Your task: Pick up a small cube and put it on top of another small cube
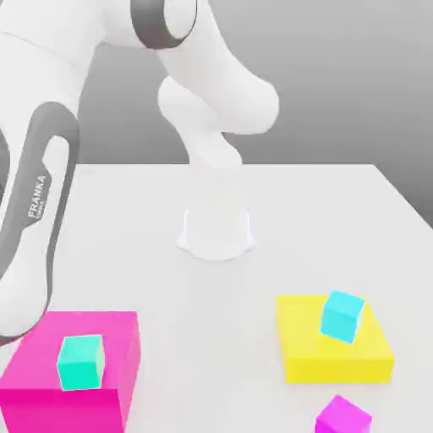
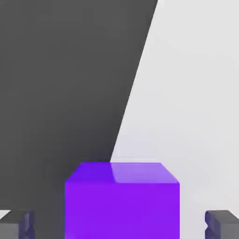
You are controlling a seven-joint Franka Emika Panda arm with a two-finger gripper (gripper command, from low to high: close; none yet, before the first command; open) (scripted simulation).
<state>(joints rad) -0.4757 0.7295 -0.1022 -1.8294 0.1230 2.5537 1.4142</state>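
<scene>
The small purple-violet cube (image 2: 121, 200) rests on the white table, seen close up in the hand view. My gripper (image 2: 120, 225) straddles it, one dark fingertip (image 2: 16, 225) on each side. A visible gap separates each fingertip from the cube's faces, so the gripper is open around it without touching. The small teal-green cube (image 1: 81, 361) sits on top of a big magenta block (image 1: 76, 376) at the exterior view's lower left. The white arm (image 1: 34, 220) reaches down along that view's left edge.
A big yellow block (image 1: 334, 342) at the exterior view's lower right carries a small cyan cube (image 1: 342, 315). A small magenta-pink cube (image 1: 342, 417) lies in front of it. The arm's base (image 1: 216, 228) stands mid-table. In the hand view the table edge (image 2: 135, 88) runs just beyond the purple cube.
</scene>
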